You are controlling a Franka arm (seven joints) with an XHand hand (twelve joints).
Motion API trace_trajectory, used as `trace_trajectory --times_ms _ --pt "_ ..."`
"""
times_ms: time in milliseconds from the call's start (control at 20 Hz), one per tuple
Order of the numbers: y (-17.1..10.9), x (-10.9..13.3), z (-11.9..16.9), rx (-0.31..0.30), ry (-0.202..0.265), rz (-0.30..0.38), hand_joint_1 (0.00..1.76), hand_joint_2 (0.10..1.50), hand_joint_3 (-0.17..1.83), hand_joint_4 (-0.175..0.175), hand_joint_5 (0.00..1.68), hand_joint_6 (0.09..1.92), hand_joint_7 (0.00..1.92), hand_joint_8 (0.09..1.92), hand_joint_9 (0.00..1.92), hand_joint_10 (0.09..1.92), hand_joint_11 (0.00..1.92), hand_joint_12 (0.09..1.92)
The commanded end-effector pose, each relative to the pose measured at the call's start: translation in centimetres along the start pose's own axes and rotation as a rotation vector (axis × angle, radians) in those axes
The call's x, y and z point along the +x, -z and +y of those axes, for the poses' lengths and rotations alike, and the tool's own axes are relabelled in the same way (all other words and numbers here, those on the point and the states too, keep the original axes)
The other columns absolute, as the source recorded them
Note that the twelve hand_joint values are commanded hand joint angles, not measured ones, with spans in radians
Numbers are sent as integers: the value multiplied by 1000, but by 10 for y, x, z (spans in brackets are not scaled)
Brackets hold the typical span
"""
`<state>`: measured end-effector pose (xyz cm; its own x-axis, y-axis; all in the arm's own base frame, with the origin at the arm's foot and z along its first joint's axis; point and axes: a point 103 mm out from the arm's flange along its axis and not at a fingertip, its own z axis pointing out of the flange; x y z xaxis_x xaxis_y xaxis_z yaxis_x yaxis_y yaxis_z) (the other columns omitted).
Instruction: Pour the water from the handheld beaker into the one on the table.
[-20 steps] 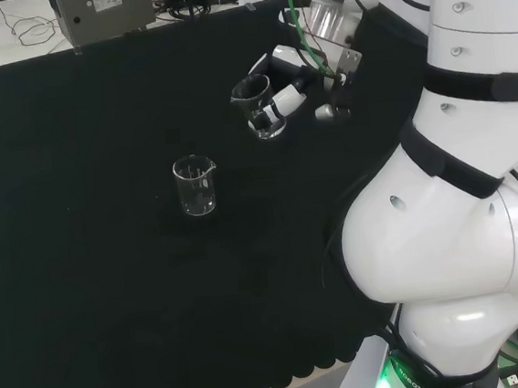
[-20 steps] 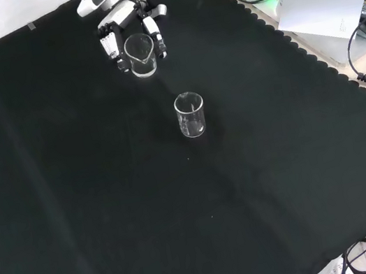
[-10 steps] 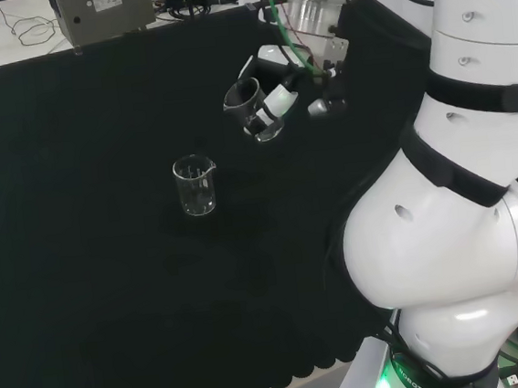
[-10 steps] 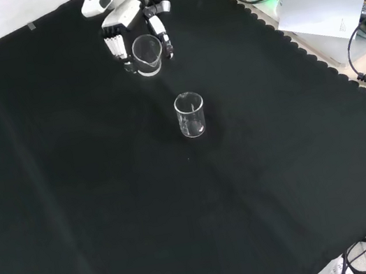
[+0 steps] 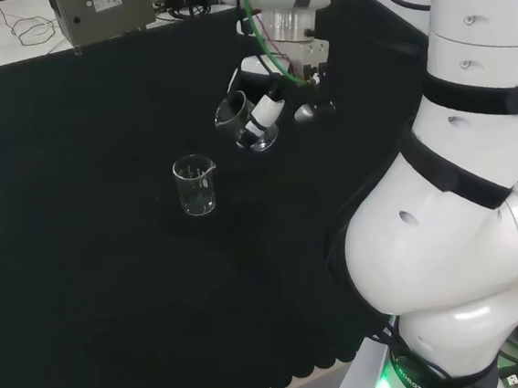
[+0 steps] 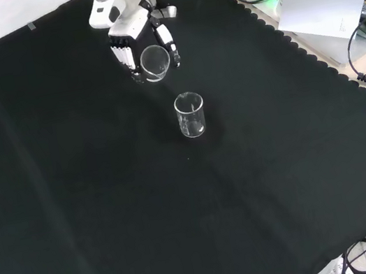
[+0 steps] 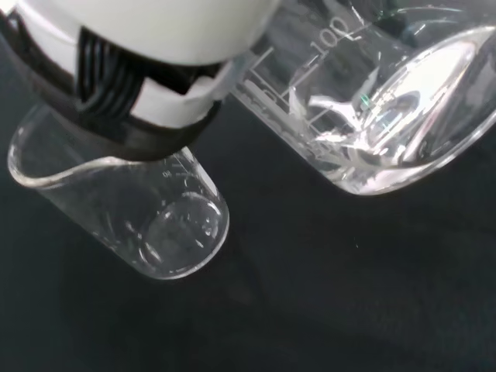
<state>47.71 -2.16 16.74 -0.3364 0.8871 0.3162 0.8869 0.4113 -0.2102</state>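
Hand (image 6: 130, 27) is wrapped around the held beaker (image 6: 155, 62), fingers (image 6: 123, 52) on one side and thumb (image 6: 168, 40) on the other, curled onto the glass wall. In the front view the held beaker sits above the cloth, up and slightly left of the table beaker (image 6: 190, 115), near it but with a clear gap, not touching. It's tilted: mouth is turned toward the camera in the front view, and in the head view the held beaker (image 5: 241, 122) leans with its rim and spout pointing left, toward the table beaker (image 5: 195, 185); hand (image 5: 267, 111) is just right of it, hanging off the white arm (image 5: 478, 182) links. Table beaker stands upright on the black cloth (image 6: 96, 209), spout on its rim, alone in the middle of the bench. Wrist view: held beaker (image 7: 372, 108) is close, printed scale marks on its wall, bright glints near its base. Could be a bit of water pooled there, but with clear glass and reflections I can't tell for sure. Table beaker (image 7: 132, 217) shows past the palm, seen at an angle with its spout and round base visible; contents not readable from here. Part of the hand (image 7: 147, 70) in white and black sits in front of it. No visible stream between the two beakers in any view.
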Motion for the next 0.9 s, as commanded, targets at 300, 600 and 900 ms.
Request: trace_trajectory --times_ms 300,600,900 --pt "3 15 -4 92 -34 -115 1326 654 549 -175 1461 231 1561 100 1722 87 1339 730" --pt "8 25 -7 121 -36 -164 1326 656 547 -175 1458 237 1559 103 1725 87 1338 727" --pt "8 38 -7 164 -51 -243 1326 657 545 -175 1455 243 1557 105 1728 87 1333 722"
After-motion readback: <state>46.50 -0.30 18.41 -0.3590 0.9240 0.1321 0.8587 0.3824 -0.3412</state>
